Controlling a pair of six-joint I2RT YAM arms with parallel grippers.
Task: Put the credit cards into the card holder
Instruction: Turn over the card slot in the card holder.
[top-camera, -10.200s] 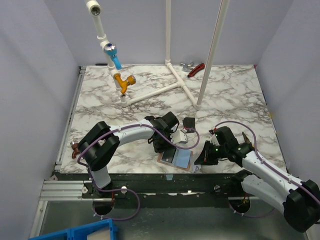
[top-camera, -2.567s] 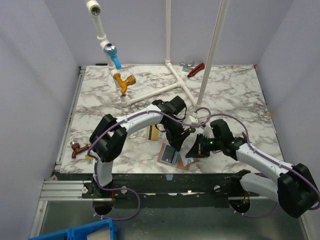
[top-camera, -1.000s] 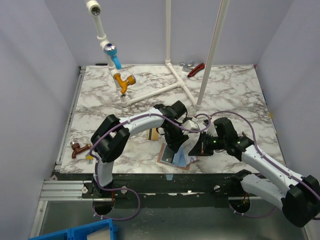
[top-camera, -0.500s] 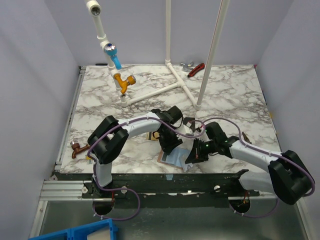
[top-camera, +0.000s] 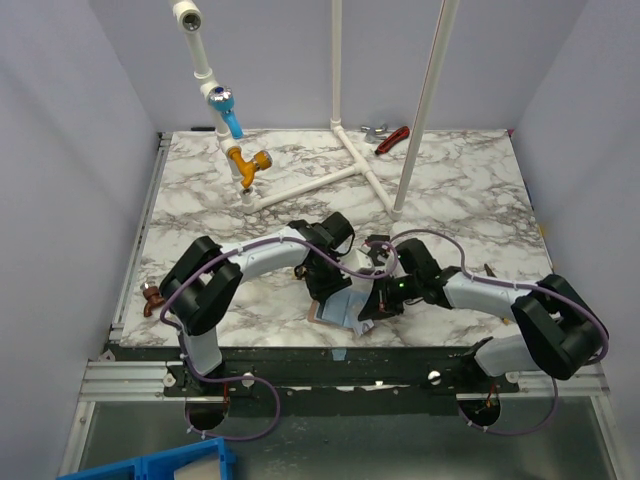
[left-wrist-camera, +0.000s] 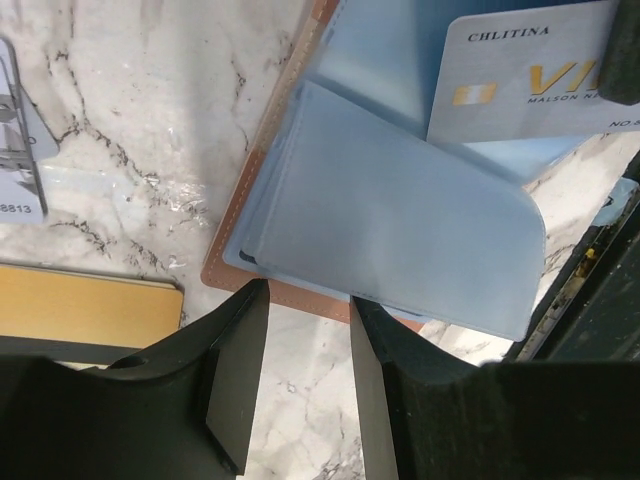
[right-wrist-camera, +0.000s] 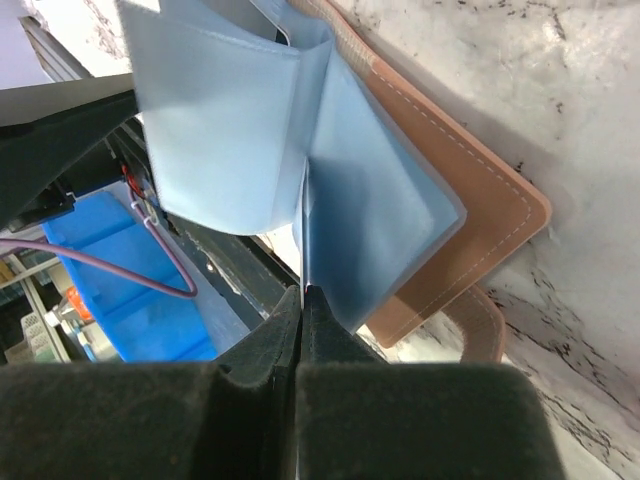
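**Card holder open at the table's lip, one card at its sleeves**

The tan card holder (right-wrist-camera: 470, 200) lies opened flat on the marble table (top-camera: 470, 200), right at the near edge, with its pale blue plastic sleeves (left-wrist-camera: 400, 230) fanned upward. From the right wrist camera, the sleeves appear to hang out past the edge, over the frame below.

The right gripper (right-wrist-camera: 301, 300) has its jaws pressed together at the fold where two sleeves meet. A card is caught between them. The left gripper (left-wrist-camera: 308, 300) hovers over the holder's stitched border with its jaws spread, pinching nothing.

A silvery-grey card (left-wrist-camera: 520, 80) is held in the right gripper at the sleeves on the far side of the holder from the left fingers (partly in a pocket or still outside it, I cannot say). A gold card (left-wrist-camera: 85, 300) and a pale card with printed digits (left-wrist-camera: 18, 150) lie on the marble just beside the holder, not yet loaded.

The main risk is the edge. Nothing pins the holder, so a sideways push from a card could skid it off the table. The sleeves are limp and slick, so a leaf could slip free and let the pocket mouth collapse, jamming or buckling a card. A half-seated silver card could slide out if the sleeves are tugged.
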